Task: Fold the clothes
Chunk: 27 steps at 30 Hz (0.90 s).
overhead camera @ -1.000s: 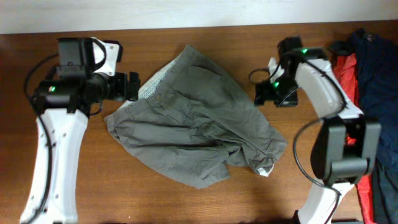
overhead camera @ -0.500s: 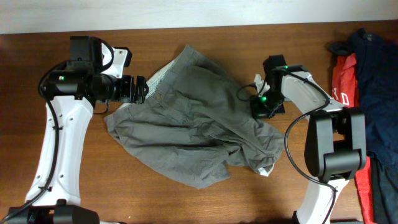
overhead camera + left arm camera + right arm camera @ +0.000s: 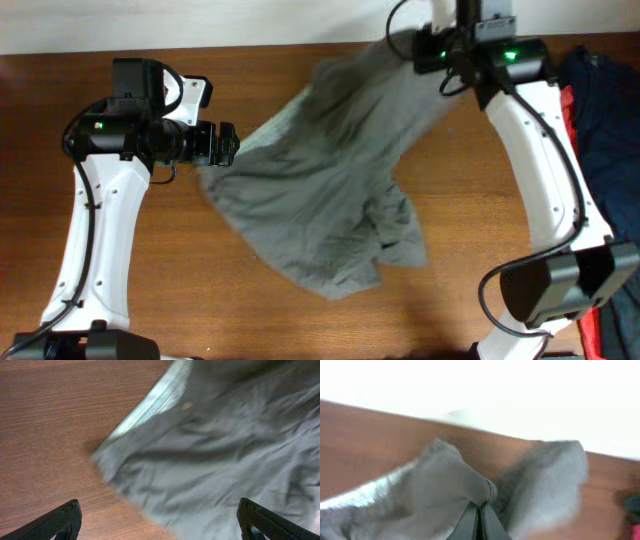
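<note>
The clothes are grey-olive shorts, partly lifted off the brown table. My right gripper is at the table's far edge, shut on a bunch of the shorts' cloth, which hangs stretched from it. In the right wrist view its fingers pinch a fold of the shorts. My left gripper stands open at the shorts' left edge. In the left wrist view its fingertips are wide apart, with the shorts and their pale waistband lining just ahead, blurred.
Navy-blue garments and a red garment are piled at the table's right edge behind my right arm. A white wall runs along the far edge.
My right gripper shut on the shorts' right side and swung up toward the far edge, lifting and stretching the cloth. My left gripper stayed at the shorts' left edge, still open.
</note>
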Each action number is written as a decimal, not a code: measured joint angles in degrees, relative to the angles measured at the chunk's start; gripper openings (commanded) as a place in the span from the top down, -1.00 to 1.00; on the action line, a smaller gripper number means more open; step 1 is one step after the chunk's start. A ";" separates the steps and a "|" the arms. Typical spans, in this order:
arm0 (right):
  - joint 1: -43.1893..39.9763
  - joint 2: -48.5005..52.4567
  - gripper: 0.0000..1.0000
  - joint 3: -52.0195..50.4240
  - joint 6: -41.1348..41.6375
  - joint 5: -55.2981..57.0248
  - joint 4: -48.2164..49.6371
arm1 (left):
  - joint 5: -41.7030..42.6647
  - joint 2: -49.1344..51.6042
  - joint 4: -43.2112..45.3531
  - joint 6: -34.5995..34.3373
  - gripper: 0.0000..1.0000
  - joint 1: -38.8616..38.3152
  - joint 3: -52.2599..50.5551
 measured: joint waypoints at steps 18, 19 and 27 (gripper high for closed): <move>-2.23 5.49 -0.98 -0.90 5.44 -3.28 -29.94 | -0.02 4.26 3.48 4.35 -0.98 -0.52 0.26; -2.23 5.49 -0.98 -0.92 5.70 -4.28 -30.88 | -0.02 5.66 4.39 5.05 -0.98 -0.81 0.35; -2.23 5.49 -0.98 -1.05 8.37 -8.35 -37.40 | -1.44 18.53 15.87 8.85 -0.98 -3.17 0.39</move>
